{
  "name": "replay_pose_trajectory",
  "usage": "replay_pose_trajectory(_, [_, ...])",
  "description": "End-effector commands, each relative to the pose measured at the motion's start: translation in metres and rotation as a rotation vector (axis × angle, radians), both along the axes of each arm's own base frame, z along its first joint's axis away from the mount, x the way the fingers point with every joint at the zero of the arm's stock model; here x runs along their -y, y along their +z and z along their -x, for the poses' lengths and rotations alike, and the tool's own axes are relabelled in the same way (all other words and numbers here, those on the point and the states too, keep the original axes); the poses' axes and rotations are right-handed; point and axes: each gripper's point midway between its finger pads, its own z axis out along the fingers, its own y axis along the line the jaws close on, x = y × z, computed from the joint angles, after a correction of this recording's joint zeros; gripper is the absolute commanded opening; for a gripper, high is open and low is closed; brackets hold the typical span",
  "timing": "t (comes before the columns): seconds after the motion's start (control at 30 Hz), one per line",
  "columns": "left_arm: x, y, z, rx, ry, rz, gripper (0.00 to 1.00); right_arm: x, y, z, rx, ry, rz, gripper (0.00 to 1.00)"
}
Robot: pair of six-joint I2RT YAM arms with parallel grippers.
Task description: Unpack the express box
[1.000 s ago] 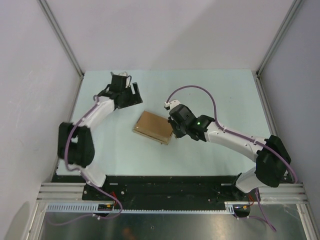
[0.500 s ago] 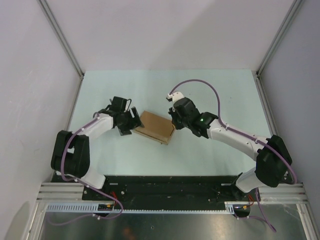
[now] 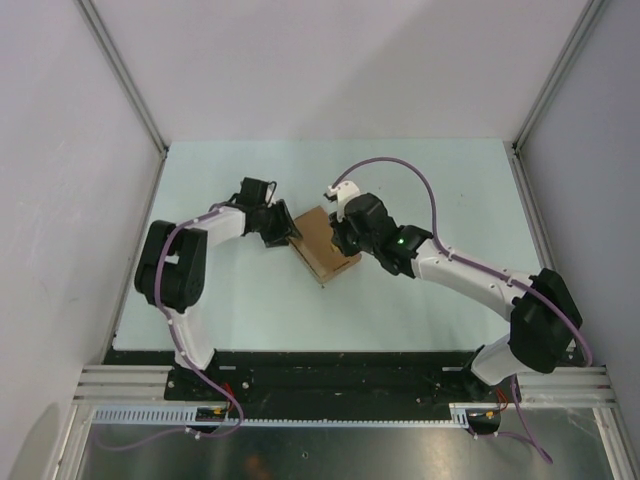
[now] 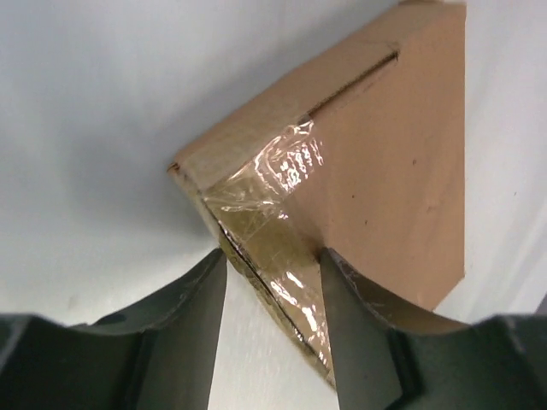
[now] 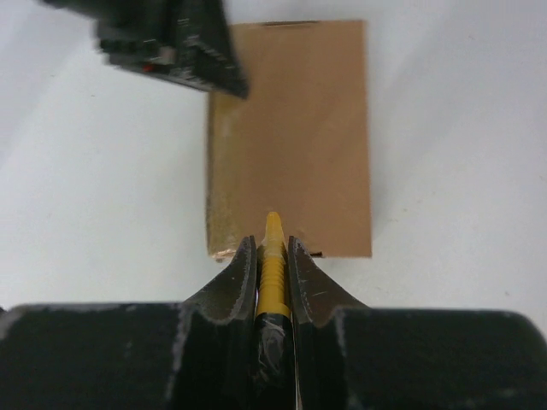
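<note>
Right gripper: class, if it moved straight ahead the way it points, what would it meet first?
The box. The right gripper holds a knife whose tip already sits over the box's near edge, though contact is unclear.

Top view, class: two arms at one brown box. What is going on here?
The arms are working at opening the express box. The left pincer straddles its taped corner; whether it actually grips is unclear. The right pincer is shut on a yellow utility knife, whose tip sits over the box's edge.
</note>
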Motion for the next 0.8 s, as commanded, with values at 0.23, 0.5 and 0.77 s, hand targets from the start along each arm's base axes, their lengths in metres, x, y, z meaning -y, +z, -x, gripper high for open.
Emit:
replay_pose_trajectory(0.23, [0.038, 0.007, -0.059, 0.151, -0.190, 0.078, 0.58, -0.078, 0.015, -0.031, 0.121, 0.104, -0.161, 0.00])
replay_pose_trajectory(0.5, [0.031, -0.003, -0.046, 0.115, -0.171, 0.060, 0.57, -0.085, 0.011, -0.057, 0.119, -0.014, -0.211, 0.00])
replay_pose_trajectory(0.77, [0.027, -0.016, -0.034, 0.025, -0.124, 0.117, 0.50, -0.089, -0.001, -0.065, 0.094, -0.119, -0.230, 0.00])
